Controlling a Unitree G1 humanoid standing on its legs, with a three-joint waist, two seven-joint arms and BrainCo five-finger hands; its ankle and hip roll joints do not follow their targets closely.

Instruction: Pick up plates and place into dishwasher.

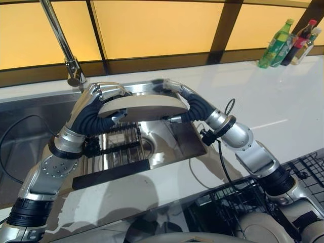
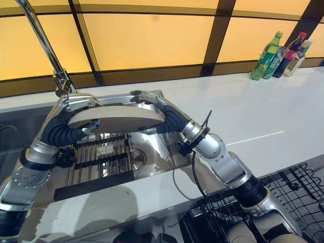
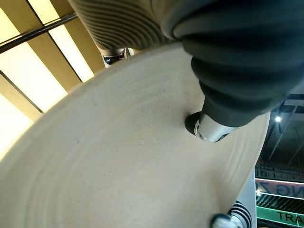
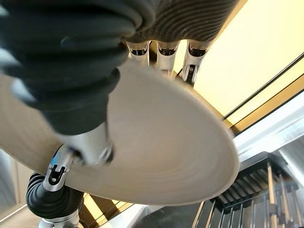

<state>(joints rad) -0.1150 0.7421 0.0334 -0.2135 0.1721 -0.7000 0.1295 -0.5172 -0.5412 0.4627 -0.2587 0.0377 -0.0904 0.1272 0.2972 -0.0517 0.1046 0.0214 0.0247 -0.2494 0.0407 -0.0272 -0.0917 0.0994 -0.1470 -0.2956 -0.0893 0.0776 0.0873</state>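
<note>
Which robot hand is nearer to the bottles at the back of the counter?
Right. The right robot hand is closing on the plate at its edge toward the bottles; the left robot hand grips the opposite edge, by the faucet, farther away.

No readable whole word anywhere in frame. Bottles [image 1: 286,42] at the far corner of the tabletop [image 1: 253,96] carry labels, print too small to resolve. Left wrist view catches a sign fragment [image 3: 285,216] in the background: cut-off letters, not legible as a word.
</note>
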